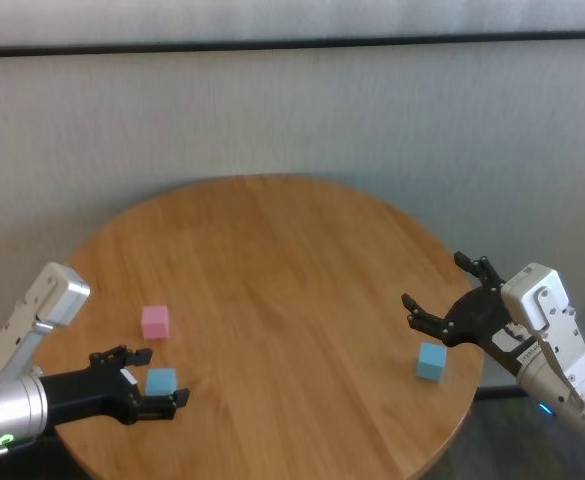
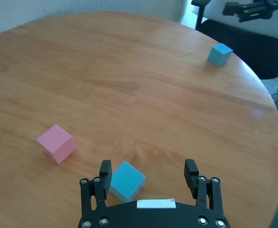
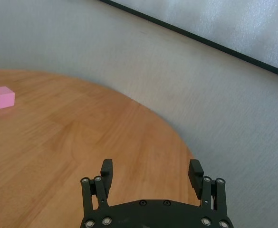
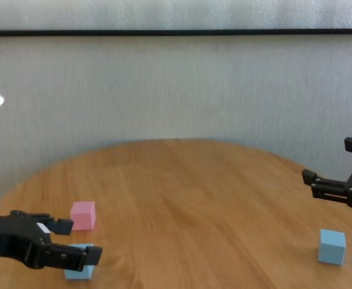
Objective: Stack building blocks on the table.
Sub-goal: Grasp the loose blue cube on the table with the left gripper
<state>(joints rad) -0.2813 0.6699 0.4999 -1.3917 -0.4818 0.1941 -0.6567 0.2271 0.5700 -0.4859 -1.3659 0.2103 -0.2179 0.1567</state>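
On the round wooden table (image 1: 272,250) lie three building blocks. A pink one (image 1: 155,321) (image 4: 83,215) sits near the left edge. Just in front of it, a light blue block (image 1: 161,381) (image 2: 126,180) rests on the wood between the spread fingers of my left gripper (image 1: 162,377) (image 2: 148,168), close against one finger; that gripper is open and low over the table. The other light blue block (image 1: 431,361) (image 4: 332,247) stands near the right edge. My right gripper (image 1: 435,282) (image 3: 151,167) hovers open above and just behind it, holding nothing.
A grey wall with a dark strip rises right behind the table. Off the table's right side, a dark chair (image 2: 253,47) and cables on the floor show in the left wrist view. The wide middle of the tabletop (image 4: 194,198) is bare wood.
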